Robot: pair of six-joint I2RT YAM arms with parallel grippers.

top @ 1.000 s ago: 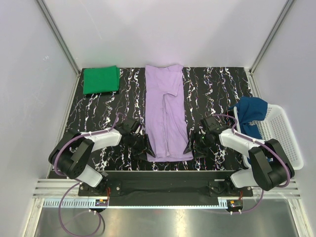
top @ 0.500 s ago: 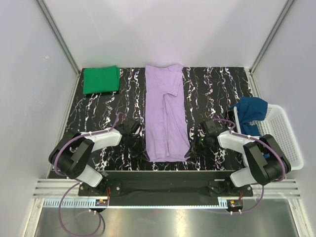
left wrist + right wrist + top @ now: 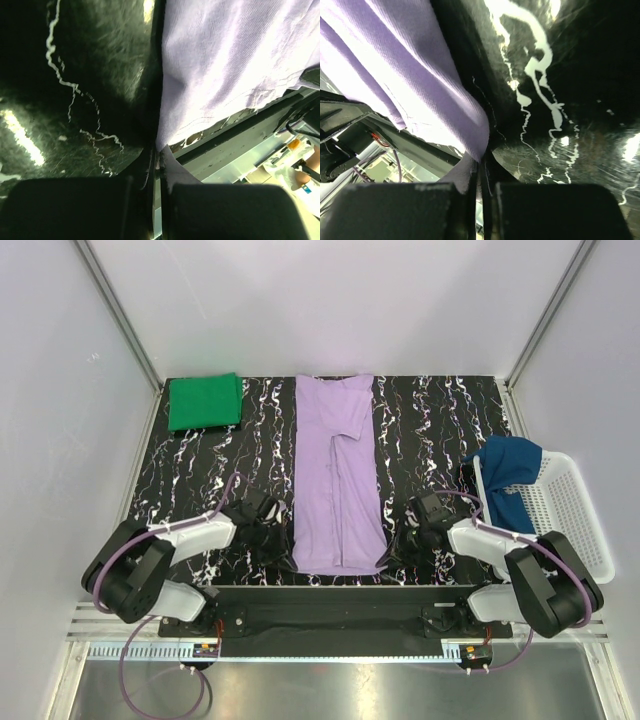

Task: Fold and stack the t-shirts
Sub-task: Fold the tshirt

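The lavender t-shirt [image 3: 338, 480] lies as a long narrow strip down the middle of the black marbled table [image 3: 440, 420], sleeves folded in. My left gripper [image 3: 286, 552] is shut on its near-left hem corner. In the left wrist view the lavender cloth [image 3: 240, 60] runs down into the closed left gripper [image 3: 159, 156]. My right gripper [image 3: 391, 547] is shut on the near-right corner, and the lavender cloth [image 3: 395, 65] is pinched in the right gripper [image 3: 484, 160]. A folded green t-shirt [image 3: 205, 400] lies at the back left. The dark blue t-shirt [image 3: 508, 475] hangs over the basket's rim.
A white mesh basket [image 3: 572, 515] stands at the right edge of the table. The table's near edge and a black frame rail [image 3: 330, 600] run just in front of both grippers. White walls and metal posts close in the back and sides.
Both grippers, open beside the lavender shirt's near corners a second ago, have shut on them. Both arms have drawn slightly toward the near edge, and the hem looks a little wider.
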